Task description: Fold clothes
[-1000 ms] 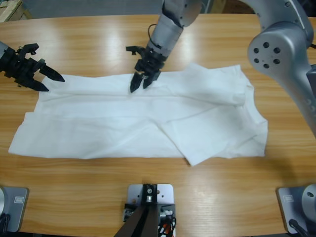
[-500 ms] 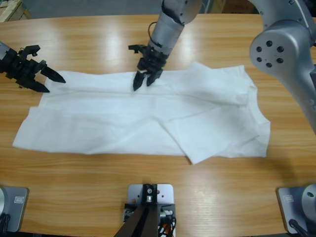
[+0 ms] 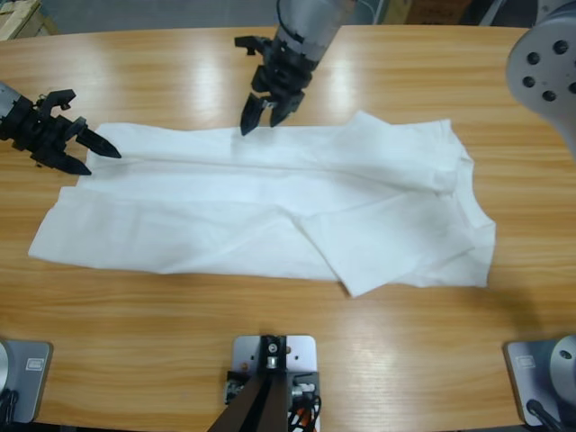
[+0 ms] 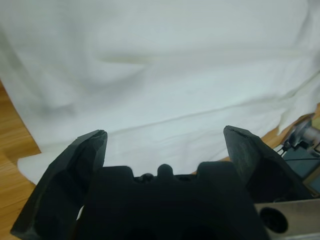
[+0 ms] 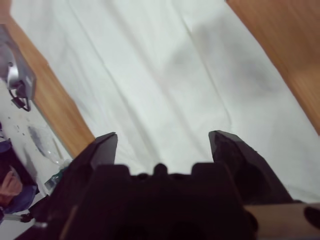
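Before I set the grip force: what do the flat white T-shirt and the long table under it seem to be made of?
The flat white T-shirt looks like thin, soft matte fabric, possibly cotton: it lies limp, with shallow creases and layers showing through faintly. The long table looks like light wood or a wood-look top, with grain lines and a smooth glossy finish that gives pale glare near its far edge.

The wooden table (image 3: 162, 72) carries a white T-shirt (image 3: 270, 216) (spread flat).
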Robot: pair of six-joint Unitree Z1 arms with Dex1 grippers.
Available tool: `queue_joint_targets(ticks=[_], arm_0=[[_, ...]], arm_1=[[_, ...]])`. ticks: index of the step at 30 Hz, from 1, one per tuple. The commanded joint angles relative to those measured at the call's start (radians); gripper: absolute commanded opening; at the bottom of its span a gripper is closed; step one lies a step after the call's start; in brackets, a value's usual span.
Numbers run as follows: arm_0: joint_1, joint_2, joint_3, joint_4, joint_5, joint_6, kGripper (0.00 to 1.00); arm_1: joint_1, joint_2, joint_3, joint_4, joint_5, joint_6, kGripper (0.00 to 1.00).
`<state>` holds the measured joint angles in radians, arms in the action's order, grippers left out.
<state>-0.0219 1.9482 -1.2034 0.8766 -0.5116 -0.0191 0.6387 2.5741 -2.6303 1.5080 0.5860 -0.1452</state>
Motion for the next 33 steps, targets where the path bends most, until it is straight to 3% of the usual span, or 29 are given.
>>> queue_joint_targets(ticks=[1, 13, 17, 24, 26, 30, 33], arm_0=[[-0.012, 0.011, 0.027, -0.015, -0.004, 0.001, 0.904], [-0.012, 0.021, 0.026, -0.015, -0.004, 0.001, 0.904], [-0.013, 0.019, 0.027, -0.015, -0.002, 0.001, 0.904], [-0.016, 0.017, 0.027, -0.014, -0.002, 0.002, 0.904], [-0.017, 0.016, 0.027, -0.015, -0.002, 0.001, 0.904], [-0.018, 0.012, 0.030, -0.014, -0.003, 0.001, 0.904], [-0.025, 0.015, 0.029, -0.015, -0.002, 0.001, 0.904]], arm_1=[[-0.007, 0.062, -0.312, 0.103, 0.017, -0.067, 0.754], [0.003, 0.137, -0.294, 0.104, -0.021, -0.160, 0.752], [0.051, 0.052, -0.213, 0.104, -0.106, -0.219, 0.811], [0.088, -0.081, 0.007, 0.084, -0.132, -0.261, 0.873], [0.103, -0.133, 0.151, 0.007, -0.132, -0.259, 0.881], [0.110, -0.344, 0.654, -0.350, -0.157, -0.174, 0.890], [0.110, -0.441, 0.792, -0.456, -0.215, -0.146, 0.884]])
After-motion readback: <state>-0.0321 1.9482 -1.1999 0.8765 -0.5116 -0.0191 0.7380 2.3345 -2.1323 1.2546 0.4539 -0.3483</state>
